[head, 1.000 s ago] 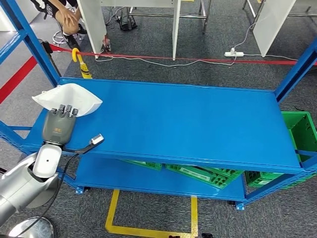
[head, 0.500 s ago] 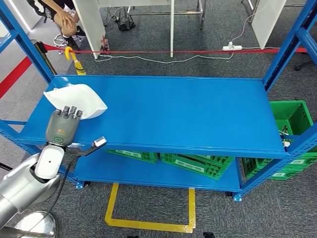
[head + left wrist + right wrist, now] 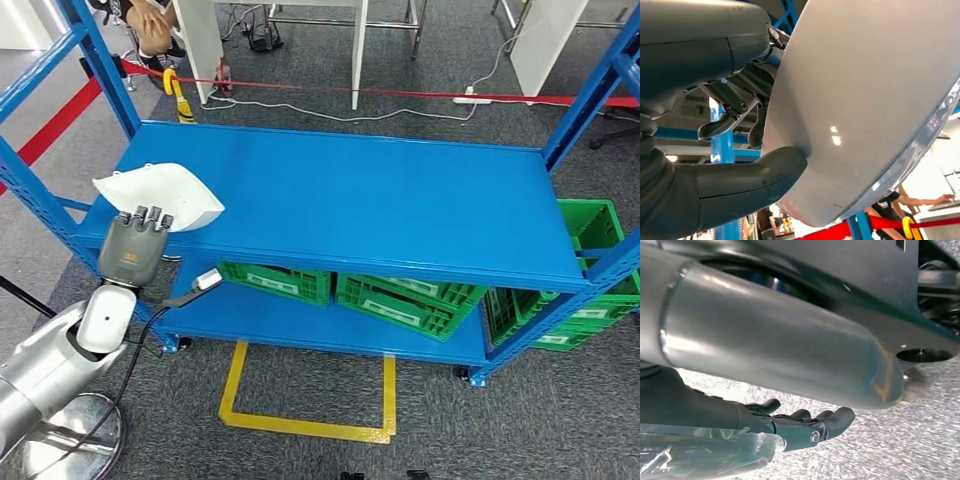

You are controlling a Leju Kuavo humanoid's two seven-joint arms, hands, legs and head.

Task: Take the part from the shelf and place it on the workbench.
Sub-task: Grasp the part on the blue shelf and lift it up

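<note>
Grey carpet runs under a blue metal shelf rack, with a red barrier belt stretched above the floor beyond it and green plastic crates on the lower tier. At the rack's near corner the robot's left hand grasps a white, smooth curved plastic part; the fingers lie over its near edge and the thick grey thumb presses its underside. The part extends just beyond the fingertips, above the top shelf board. The right hand hangs over the carpet, fingers loosely extended, holding nothing.
</note>
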